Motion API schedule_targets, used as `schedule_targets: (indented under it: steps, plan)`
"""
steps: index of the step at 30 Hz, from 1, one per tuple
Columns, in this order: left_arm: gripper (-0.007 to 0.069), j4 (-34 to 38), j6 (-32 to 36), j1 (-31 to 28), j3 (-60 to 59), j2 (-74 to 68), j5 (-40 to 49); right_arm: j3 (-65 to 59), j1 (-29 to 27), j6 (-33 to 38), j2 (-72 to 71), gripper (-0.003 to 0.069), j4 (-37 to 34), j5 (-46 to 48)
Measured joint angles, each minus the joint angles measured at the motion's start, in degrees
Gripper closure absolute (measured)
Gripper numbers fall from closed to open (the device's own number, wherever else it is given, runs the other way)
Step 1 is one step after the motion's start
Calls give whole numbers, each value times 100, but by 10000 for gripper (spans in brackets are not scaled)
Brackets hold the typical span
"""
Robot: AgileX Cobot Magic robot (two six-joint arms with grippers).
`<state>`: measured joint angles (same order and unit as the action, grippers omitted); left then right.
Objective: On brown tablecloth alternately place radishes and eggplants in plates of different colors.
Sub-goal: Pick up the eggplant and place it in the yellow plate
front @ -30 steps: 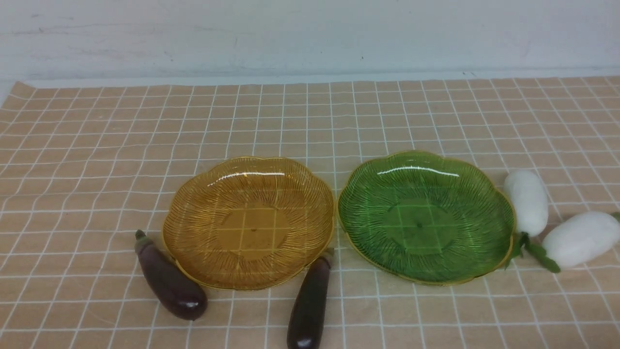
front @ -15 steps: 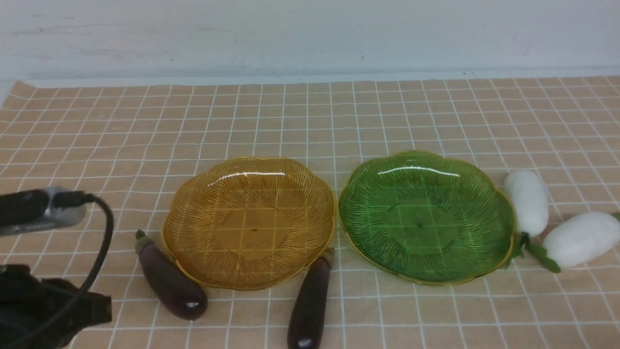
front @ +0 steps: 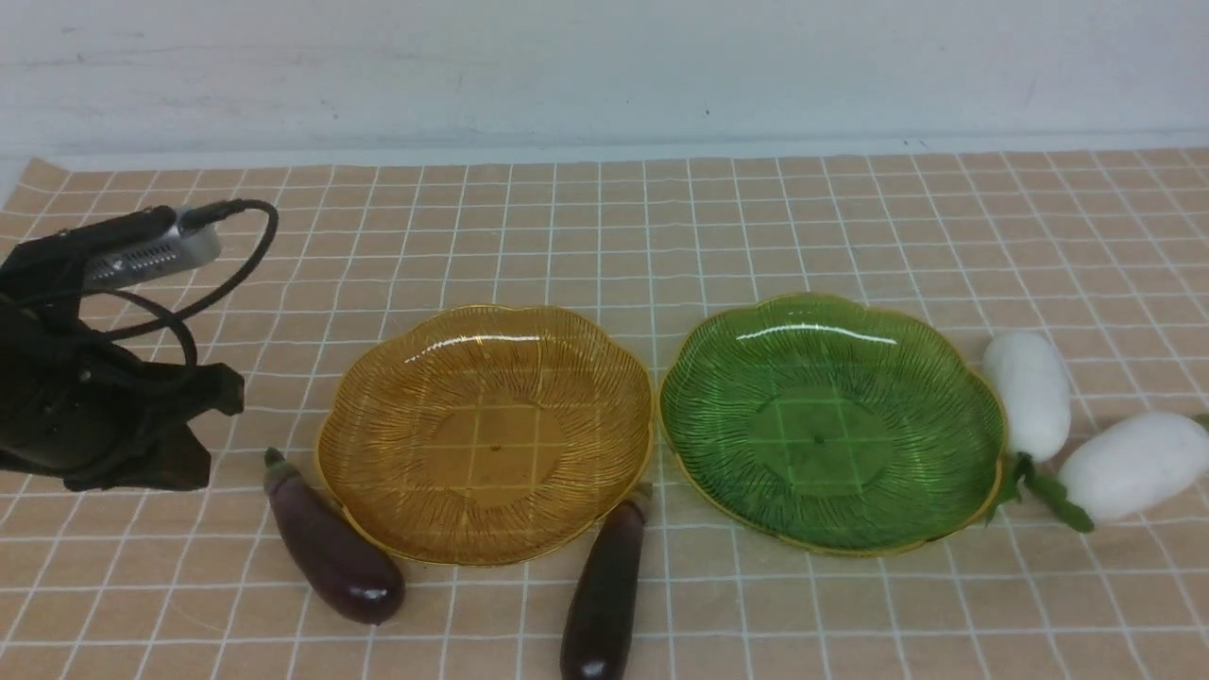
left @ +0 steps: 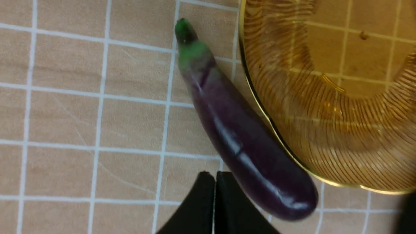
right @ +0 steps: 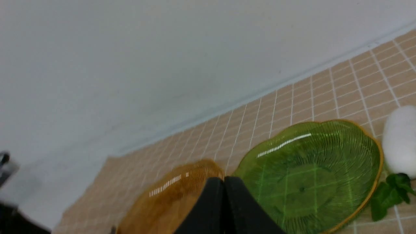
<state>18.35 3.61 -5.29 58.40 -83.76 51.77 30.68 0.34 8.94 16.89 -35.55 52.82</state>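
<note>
On the brown tablecloth (front: 604, 236) an amber plate (front: 485, 430) and a green plate (front: 831, 420) stand side by side, both empty. One eggplant (front: 331, 548) lies at the amber plate's left front rim, another eggplant (front: 604, 590) at its right front. Two radishes (front: 1030, 392) (front: 1133, 463) lie right of the green plate. My left gripper (front: 212, 430) hovers left of the left eggplant; in the left wrist view it (left: 214, 175) is shut and empty beside that eggplant (left: 240, 136) and the amber plate (left: 325, 97). My right gripper (right: 224, 180) is shut and empty, raised nearer me than the green plate.
A white wall runs behind the cloth's far edge. The cloth's left back corner (front: 42, 175) shows, with the left arm's grey camera and cable (front: 151, 250) in front of it. The right wrist view shows one radish (right: 401, 143) and its leaves beside the green plate.
My left arm has come into view from the lower left and moved down and forward, now beside the left eggplant. Plates, eggplants and radishes have not moved.
</note>
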Motion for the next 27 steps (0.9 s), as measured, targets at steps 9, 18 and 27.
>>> schedule_targets:
  steps: [9,18,27]
  plan:
    - [543,13,0,0,157,-893,-643,965,0,261,1126,674,828,1541]
    - [287,297,0,0,160,-1522,-1344,974,0,358,1148,674,872,1631]
    - [142,580,0,0,171,-2042,-1729,974,0,362,1148,674,872,1605]
